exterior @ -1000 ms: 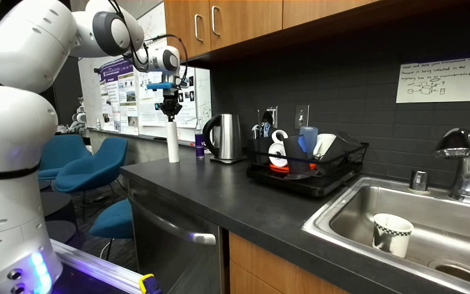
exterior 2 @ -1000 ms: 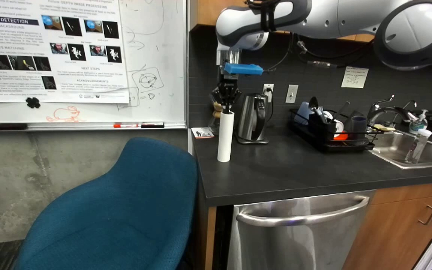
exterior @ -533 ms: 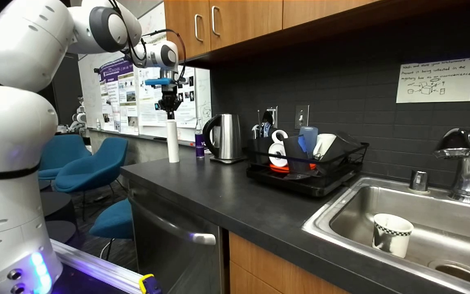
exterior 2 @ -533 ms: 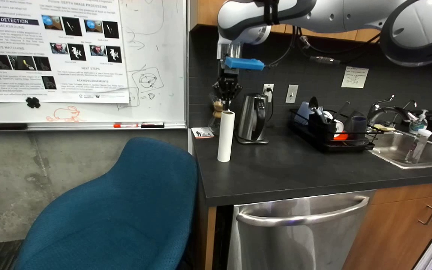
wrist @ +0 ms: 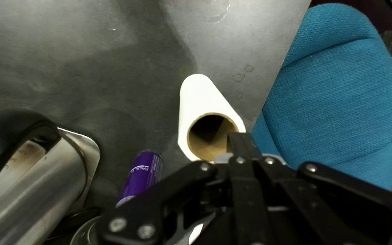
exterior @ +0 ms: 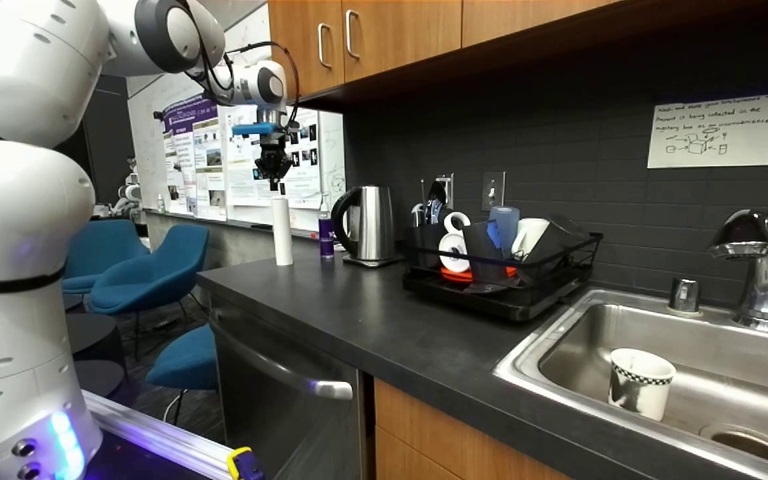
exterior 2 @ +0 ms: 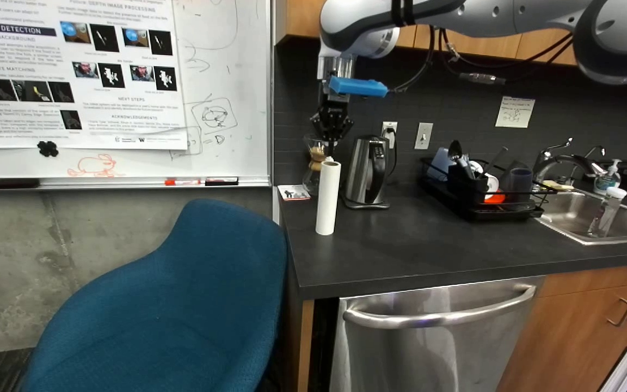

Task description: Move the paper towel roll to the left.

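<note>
Just below claw [exterior 2: 331, 149]: towel roll [exterior 2: 328, 199].

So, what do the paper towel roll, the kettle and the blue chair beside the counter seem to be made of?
Paper towel roll: matte white, apparently paper, with a brown core like cardboard. Kettle: shiny, likely steel, by the silvery reflections; the black handle could be plastic. Blue chair: matte, probably fabric, by the woven texture in the wrist view.

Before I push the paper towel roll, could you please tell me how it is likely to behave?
The paper towel roll may tip if pushed near its top, since it stands tall and slim. It is probably light, judging by the hollow core in the wrist view. Knocked over, its round shape would likely let it roll.
</note>
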Robot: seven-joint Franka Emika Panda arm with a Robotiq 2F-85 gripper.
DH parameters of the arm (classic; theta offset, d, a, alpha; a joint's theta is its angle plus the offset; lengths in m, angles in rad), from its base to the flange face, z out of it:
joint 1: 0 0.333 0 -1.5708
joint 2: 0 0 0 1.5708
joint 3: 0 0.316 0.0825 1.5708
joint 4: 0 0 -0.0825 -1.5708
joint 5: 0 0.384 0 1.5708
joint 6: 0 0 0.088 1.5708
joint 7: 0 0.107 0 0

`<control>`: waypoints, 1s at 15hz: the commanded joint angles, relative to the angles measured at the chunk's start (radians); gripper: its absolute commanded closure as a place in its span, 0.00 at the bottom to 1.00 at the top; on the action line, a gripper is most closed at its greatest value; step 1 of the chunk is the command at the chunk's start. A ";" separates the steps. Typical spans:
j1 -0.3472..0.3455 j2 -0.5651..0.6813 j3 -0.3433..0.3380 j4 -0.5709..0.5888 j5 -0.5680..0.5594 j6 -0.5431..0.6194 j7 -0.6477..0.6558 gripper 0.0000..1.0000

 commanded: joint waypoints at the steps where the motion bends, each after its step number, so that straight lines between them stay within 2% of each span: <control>1: 0.005 -0.106 0.001 -0.136 -0.001 0.063 0.017 1.00; 6: -0.008 -0.237 0.006 -0.301 0.013 0.109 -0.023 1.00; 15: -0.024 -0.545 0.017 -0.686 0.053 0.172 -0.115 1.00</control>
